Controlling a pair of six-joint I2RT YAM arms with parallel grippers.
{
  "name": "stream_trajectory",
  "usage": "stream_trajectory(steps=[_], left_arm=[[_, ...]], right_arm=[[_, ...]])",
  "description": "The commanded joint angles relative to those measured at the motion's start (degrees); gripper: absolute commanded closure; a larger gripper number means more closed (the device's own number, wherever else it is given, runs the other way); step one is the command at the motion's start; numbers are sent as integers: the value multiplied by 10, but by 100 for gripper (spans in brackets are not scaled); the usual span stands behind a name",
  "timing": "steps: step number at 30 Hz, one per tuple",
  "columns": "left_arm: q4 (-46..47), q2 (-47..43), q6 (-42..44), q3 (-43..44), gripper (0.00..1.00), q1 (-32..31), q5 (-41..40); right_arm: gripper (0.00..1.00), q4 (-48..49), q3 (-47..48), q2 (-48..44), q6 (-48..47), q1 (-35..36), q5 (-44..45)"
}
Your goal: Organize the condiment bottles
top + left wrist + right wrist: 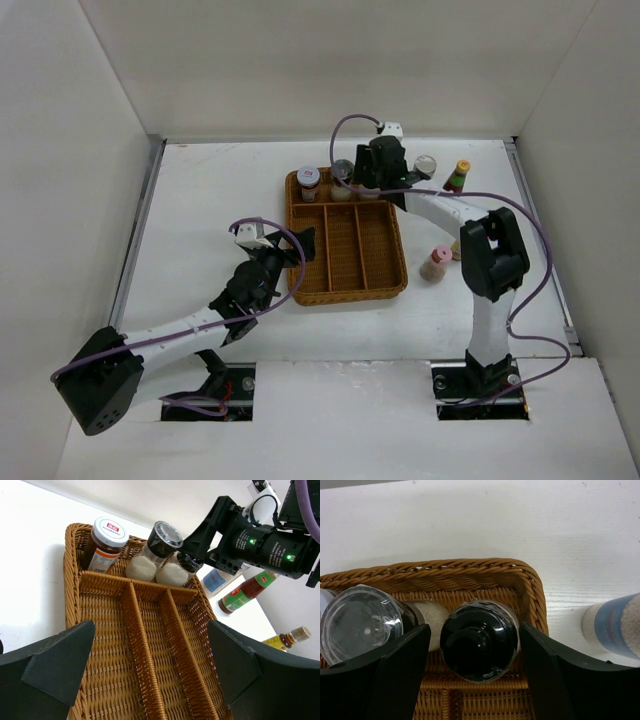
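A dark-lidded shaker [479, 640] stands in the back compartment of the wicker tray [445, 570], at its right end. My right gripper [475, 650] is open around it, with a narrow gap on the left side. Beside it stand a clear-lidded shaker [362, 622] and a red-labelled jar [105, 542]. On the table right of the tray are a white blue-labelled shaker [425, 165], a green-labelled sauce bottle [458, 177], a pink-capped bottle [436, 263] and a small amber bottle [287, 639]. My left gripper [300, 255] hangs open and empty over the tray's left edge.
The tray [345, 250] has three long front compartments with nothing in them. The right arm's elbow [492, 255] rises close to the pink-capped bottle. White walls close in the table on the left, back and right.
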Motion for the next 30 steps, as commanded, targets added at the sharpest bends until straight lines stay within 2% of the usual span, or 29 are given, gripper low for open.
stream_trajectory(steps=[1, 7, 12, 14, 15, 16, 18, 19, 20, 22, 25, 26, 30], left_arm=[[28, -2, -4, 6, 1, 5, 2], [24, -14, 2, 11, 2, 6, 0], [-26, -2, 6, 59, 5, 0, -5], [-72, -11, 5, 84, 10, -1, -17], [-97, -19, 7, 97, 16, -1, -26], [-129, -30, 8, 109, 26, 3, -34], [-201, -56, 8, 133, 46, 14, -57], [-248, -73, 7, 144, 53, 23, -72], [-293, -92, 5, 155, 57, 34, -82], [-384, -124, 5, 180, 54, 66, -93], [-519, -129, -2, 231, 33, 119, -91], [-548, -117, -2, 242, 30, 131, -93], [-590, -47, 1, 264, 27, 167, -76]], right_arm=[[22, 40, -7, -27, 9, 3, -6], [10, 49, -67, -147, 6, 7, 18], [10, 87, -190, -303, 9, 9, 49], [13, 117, -263, -369, 12, 15, 54], [20, 135, -303, -404, 16, 22, 57], [33, 155, -345, -441, 26, 32, 58], [67, 190, -427, -514, 65, 63, 62], [77, 202, -465, -549, 83, 83, 64], [80, 216, -498, -579, 94, 101, 66], [79, 228, -549, -624, 110, 131, 69], [56, 242, -602, -657, 113, 161, 69], [50, 254, -617, -660, 113, 165, 69], [37, 306, -664, -671, 121, 167, 63]])
